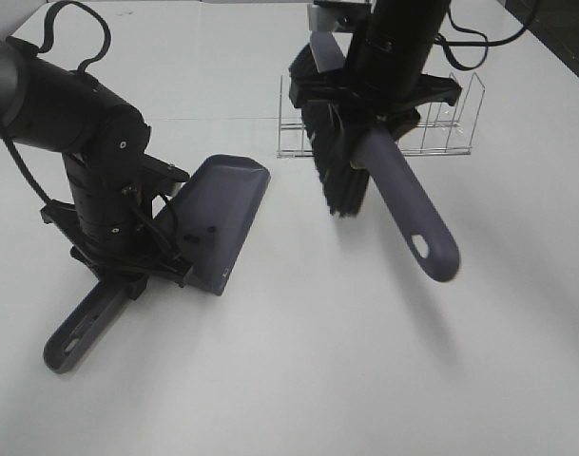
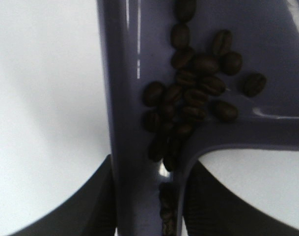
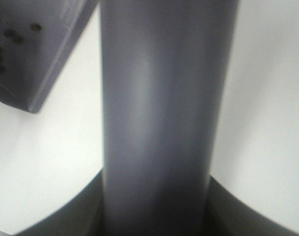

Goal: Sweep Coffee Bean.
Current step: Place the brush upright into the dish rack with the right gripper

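as beans (image 2: 193, 93) lie in dustpan (image 1: 234, 195), clear rack's (image 1: 443, 141) nr brush (image 1: 403, 204).

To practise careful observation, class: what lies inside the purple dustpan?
Dark coffee beans cluster at the rear of the dustpan. In the high view the left arm hides most of that rear.

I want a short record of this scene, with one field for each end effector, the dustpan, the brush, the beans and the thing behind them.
left end effector: shut on the handle of the dustpan
right end effector: shut on the handle of the brush
dustpan: purple, on the left of the high view, over the white table
brush: purple handle, black bristles, apart from the dustpan, to its right
coffee beans: clustered inside the dustpan where its handle joins, a few in the handle's groove
clear rack: behind the brush
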Motion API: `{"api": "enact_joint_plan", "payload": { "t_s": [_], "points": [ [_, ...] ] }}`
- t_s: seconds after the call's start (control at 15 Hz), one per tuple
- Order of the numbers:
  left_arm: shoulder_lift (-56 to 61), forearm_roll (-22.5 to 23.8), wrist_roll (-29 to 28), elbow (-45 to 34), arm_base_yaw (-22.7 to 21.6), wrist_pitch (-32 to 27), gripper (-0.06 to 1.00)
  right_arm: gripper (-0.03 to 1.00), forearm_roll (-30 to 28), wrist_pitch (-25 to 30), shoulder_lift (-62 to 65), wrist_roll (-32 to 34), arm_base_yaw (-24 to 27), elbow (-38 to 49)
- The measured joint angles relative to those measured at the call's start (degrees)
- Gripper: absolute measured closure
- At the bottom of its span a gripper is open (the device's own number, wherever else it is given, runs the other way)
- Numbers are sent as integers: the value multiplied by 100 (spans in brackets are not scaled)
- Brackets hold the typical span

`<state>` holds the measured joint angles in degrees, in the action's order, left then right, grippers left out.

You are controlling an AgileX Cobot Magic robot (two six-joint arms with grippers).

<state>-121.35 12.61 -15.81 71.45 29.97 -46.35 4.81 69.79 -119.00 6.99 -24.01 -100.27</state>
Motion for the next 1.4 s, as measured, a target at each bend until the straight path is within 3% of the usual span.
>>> {"api": "enact_joint_plan", "payload": {
  "t_s": [0.2,0.4,0.53,0.8,1.4],
  "points": [
    [0,-52,57,0,-6,0,63,70,-630,74,527,160,74,1306],
    [0,-332,258,0,-11,29,63,70,-974,97,556,281,476,1707],
    [0,-487,258,6,-11,29,63,70,-1232,92,372,269,819,1604],
    [0,-590,258,6,-11,17,63,70,-1220,69,-195,-29,1278,1266],
    [0,-693,269,6,-11,-6,63,70,-1226,46,-1249,-332,1341,-155]
  ]
}}
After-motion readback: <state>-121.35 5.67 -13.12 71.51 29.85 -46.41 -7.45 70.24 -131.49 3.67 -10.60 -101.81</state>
